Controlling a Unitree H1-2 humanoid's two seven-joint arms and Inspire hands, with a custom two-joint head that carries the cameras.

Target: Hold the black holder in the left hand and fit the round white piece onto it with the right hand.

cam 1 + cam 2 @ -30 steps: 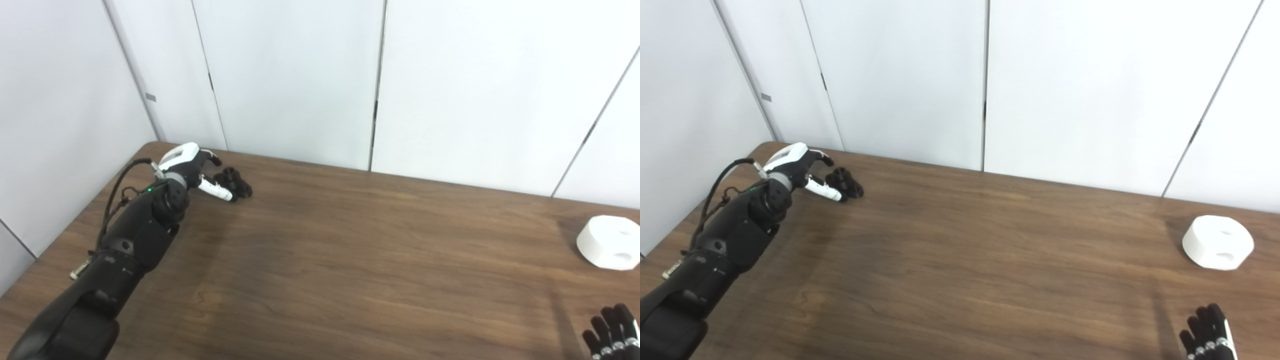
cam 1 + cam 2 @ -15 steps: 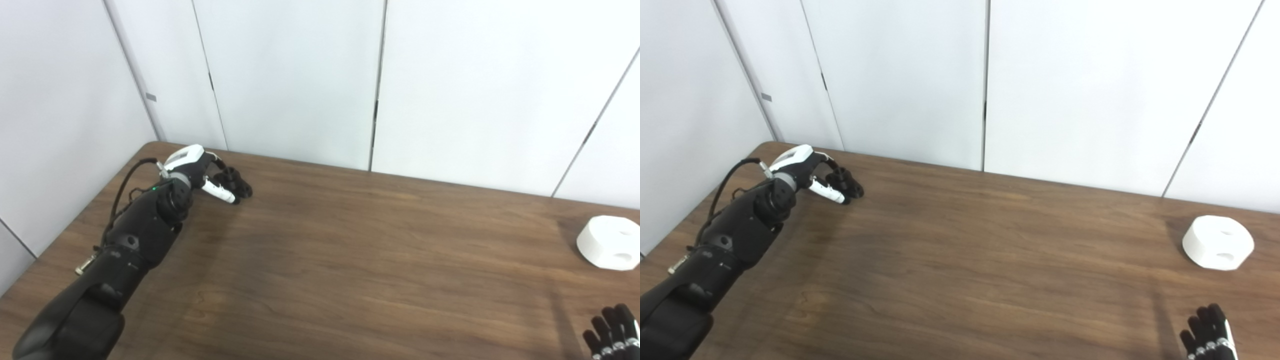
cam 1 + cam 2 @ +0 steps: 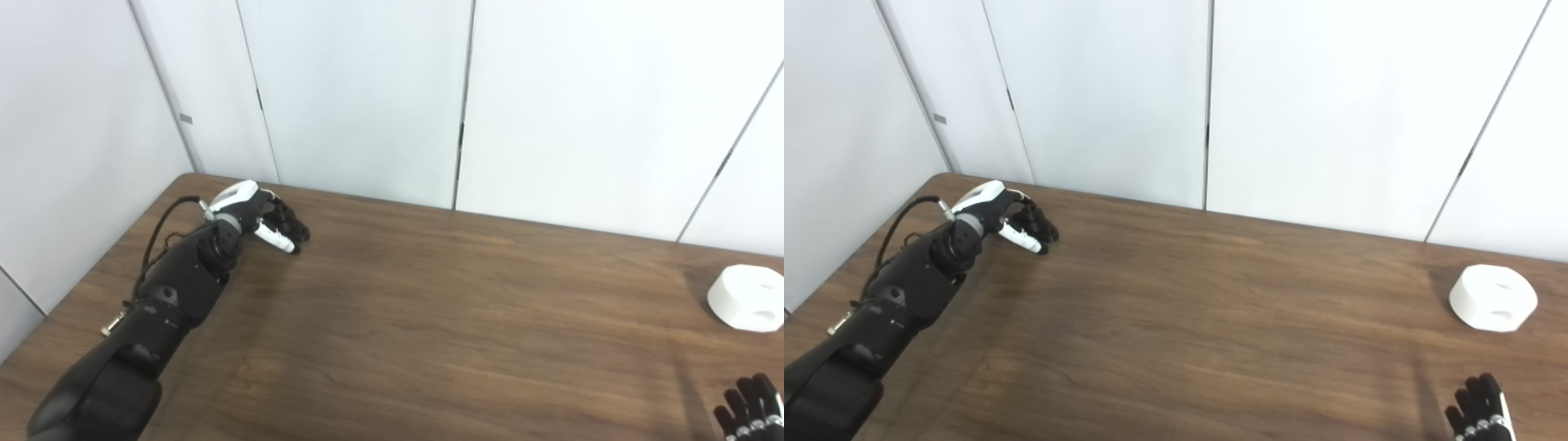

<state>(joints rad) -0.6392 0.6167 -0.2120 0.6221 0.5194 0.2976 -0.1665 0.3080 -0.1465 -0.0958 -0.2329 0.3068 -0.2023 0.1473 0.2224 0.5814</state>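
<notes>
the left hand (image 3: 254, 210) is stretched out to the far left corner of the brown wooden table (image 3: 429, 318), right over the black holder (image 3: 293, 224). its dark fingers (image 3: 1030, 211) curl over the top of the holder and the black-tipped white thumb (image 3: 274, 237) lies along the near side, so the holder sits between them. the holder is partly hidden by the hand, and black on black makes it hard to read; the fingers look wrapped around it, but whether the grip is fully closed cannot be told. the holder appears to rest on the tabletop. the black forearm (image 3: 177, 288) runs back from the hand to the lower left corner, with a dark cable (image 3: 160, 225) looping beside the wrist.

the round white piece (image 3: 1493, 297) sits on the table at the far right, well apart from the holder, with 2 oval openings showing, 1 on top and 1 on its front side. nothing touches it.

the right hand (image 3: 1479, 410) shows only at the bottom right edge: black fingers pointing up and spread apart, holding nothing, near the white piece but clear of it.

behind the table stand plain white wall panels (image 3: 367, 92) with dark vertical seams.
</notes>
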